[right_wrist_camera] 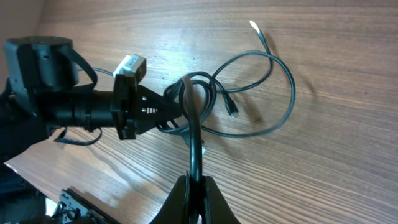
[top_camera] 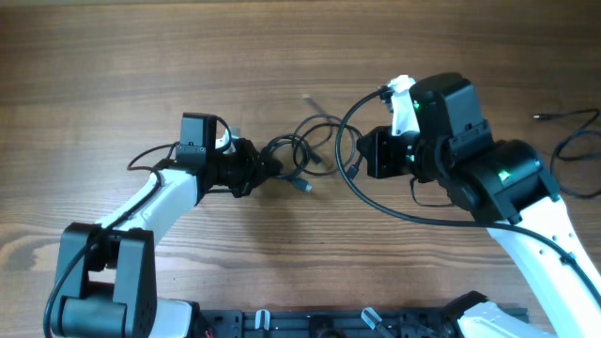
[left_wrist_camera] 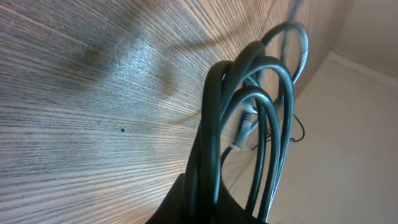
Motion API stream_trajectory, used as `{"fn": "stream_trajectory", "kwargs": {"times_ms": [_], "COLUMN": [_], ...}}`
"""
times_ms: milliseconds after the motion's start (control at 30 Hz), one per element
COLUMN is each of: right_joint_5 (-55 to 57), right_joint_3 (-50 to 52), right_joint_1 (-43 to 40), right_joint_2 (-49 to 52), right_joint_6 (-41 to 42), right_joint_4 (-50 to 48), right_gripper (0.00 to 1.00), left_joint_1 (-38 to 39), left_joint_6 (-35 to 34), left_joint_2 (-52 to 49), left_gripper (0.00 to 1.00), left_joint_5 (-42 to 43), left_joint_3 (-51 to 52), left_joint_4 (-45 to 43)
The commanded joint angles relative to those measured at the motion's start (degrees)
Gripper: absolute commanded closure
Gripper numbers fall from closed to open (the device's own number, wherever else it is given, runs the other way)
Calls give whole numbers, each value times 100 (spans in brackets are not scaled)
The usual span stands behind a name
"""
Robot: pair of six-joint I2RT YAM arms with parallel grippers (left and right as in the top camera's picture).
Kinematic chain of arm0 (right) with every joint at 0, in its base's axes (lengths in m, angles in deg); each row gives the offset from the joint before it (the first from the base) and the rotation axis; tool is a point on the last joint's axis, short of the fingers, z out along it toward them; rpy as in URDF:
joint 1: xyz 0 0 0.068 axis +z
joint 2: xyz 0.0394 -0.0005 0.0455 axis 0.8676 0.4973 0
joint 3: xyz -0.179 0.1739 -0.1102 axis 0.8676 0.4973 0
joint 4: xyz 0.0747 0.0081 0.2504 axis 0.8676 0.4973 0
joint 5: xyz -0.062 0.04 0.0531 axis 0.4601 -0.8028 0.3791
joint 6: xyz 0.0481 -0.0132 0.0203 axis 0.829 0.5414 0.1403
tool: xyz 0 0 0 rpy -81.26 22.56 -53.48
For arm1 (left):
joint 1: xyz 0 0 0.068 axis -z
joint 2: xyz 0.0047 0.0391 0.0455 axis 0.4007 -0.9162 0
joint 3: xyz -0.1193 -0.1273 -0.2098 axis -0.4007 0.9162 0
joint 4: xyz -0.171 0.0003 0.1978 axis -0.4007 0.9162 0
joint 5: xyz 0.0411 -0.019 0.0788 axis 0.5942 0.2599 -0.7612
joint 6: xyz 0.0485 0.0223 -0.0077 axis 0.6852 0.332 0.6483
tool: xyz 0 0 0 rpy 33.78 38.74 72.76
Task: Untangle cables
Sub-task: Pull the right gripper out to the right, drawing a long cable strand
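The cables [top_camera: 305, 150] are thin black cords looped in a tangle at the table's middle, with small plug ends lying beside them. My left gripper [top_camera: 269, 169] is shut on one side of the bundle; in the left wrist view several loops [left_wrist_camera: 249, 124] rise from its jaws [left_wrist_camera: 249, 208]. My right gripper [top_camera: 362, 160] is shut on a cable strand at the bundle's right; in the right wrist view the strand [right_wrist_camera: 194, 134] runs straight up from the jaws [right_wrist_camera: 196, 186] to the loops [right_wrist_camera: 242, 93], with the left gripper [right_wrist_camera: 171, 106] holding them from the left.
Another thin black cord [top_camera: 577, 141] lies at the table's right edge. The thicker arm wire [top_camera: 376, 192] curves out in front of the right gripper and back over the right arm. The wooden table [top_camera: 141, 66] stretches all around the bundle.
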Motion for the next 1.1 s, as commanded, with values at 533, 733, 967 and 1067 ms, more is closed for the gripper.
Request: {"fn": "stream_trajectory", "kwargs": {"times_ms": [533, 733, 967, 1067], "right_joint_5": [5034, 3589, 3827, 3416], "right_joint_3": [-92, -92, 87, 420], "right_joint_1": [-1349, -3436, -5149, -5560], "right_joint_2": [424, 424, 437, 511], "right_joint_6": [999, 953, 1989, 2221], "right_joint_4": [1224, 297, -4, -50], "right_gripper": [96, 96, 96, 96], "left_joint_1": [-391, -1443, -1510, -1510], "left_joint_6": [131, -15, -15, -17], "left_joint_2": [-33, -33, -33, -33], "left_gripper": [96, 96, 96, 96], "left_joint_5": [-2297, -2341, -2345, -2343], "left_joint_3": [4, 4, 4, 4], "left_joint_4": [1078, 1788, 1845, 1840]}}
